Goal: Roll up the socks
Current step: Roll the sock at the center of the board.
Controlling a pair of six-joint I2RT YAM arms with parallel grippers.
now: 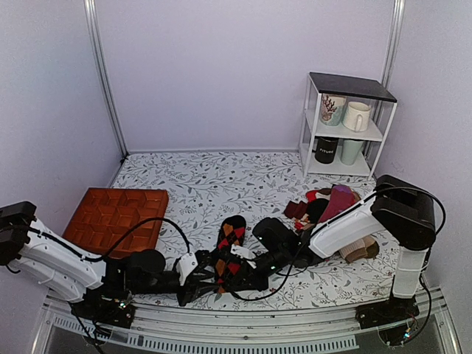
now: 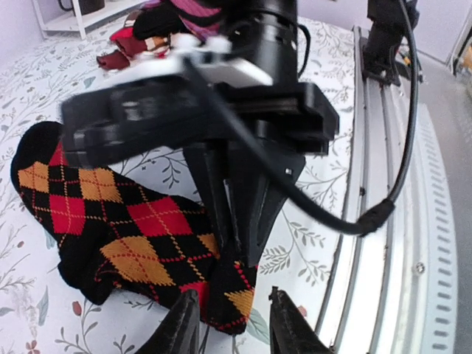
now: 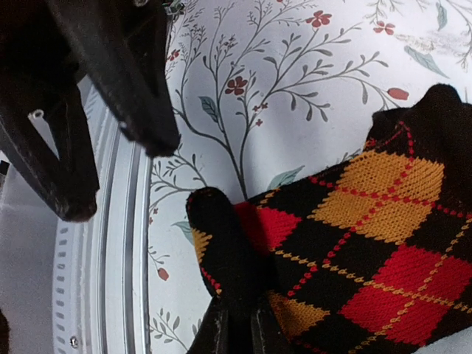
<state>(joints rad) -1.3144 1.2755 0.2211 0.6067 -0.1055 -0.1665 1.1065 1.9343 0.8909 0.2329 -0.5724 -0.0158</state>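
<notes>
Our argyle socks (image 1: pixel 231 233) are lying flat on the flowery table (image 1: pixel 192 177), close to the near edge, right between the two arms. We can see the right claw (image 3: pixel 237 321) clamped tight on a bunched fold at the sock's end. The left claw (image 2: pixel 231 302) has its fingers parted, with the sock's corner poking in between them

High rear overview of table (image 1: pixel 221 177); close, opposed wrist views, both on the socks (image 2: pixel 147 221).
</notes>
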